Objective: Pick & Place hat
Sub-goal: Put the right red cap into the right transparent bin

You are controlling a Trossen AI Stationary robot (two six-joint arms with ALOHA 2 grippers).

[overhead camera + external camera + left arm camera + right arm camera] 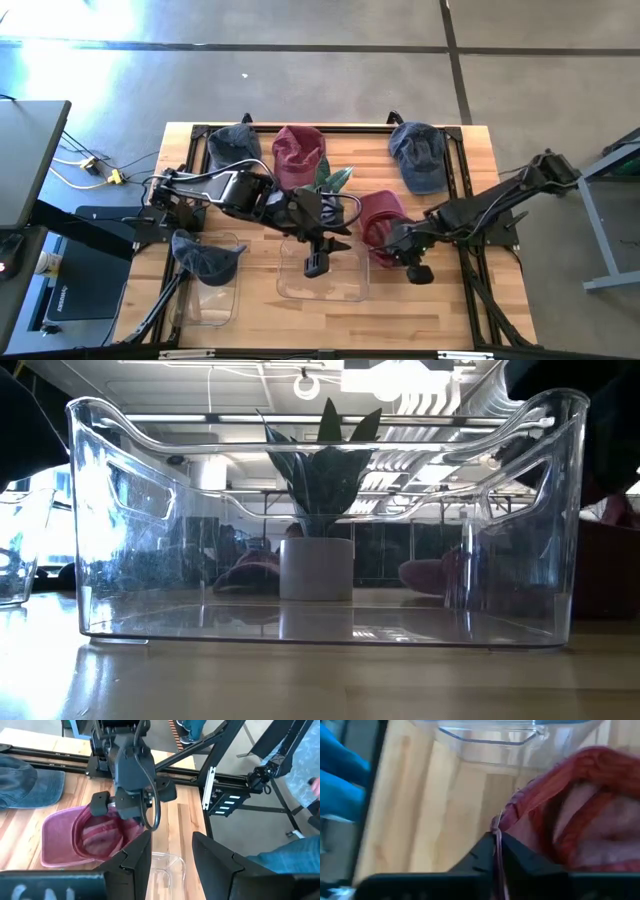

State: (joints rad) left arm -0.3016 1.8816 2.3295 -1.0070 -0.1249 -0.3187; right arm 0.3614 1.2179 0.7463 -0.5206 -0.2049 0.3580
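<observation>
A grey concrete floor (330, 25) with dark seams surrounds the wooden table (440, 295). A black desk (25, 150) stands at one side, cables (85, 165) trailing beside it. Beyond the table, ceiling lights (400, 380) and pipes hang over a long row of windows (400, 550).

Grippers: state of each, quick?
Left gripper: open, empty, over the clear bin.
Right gripper: shut on the red hat edge.
</observation>
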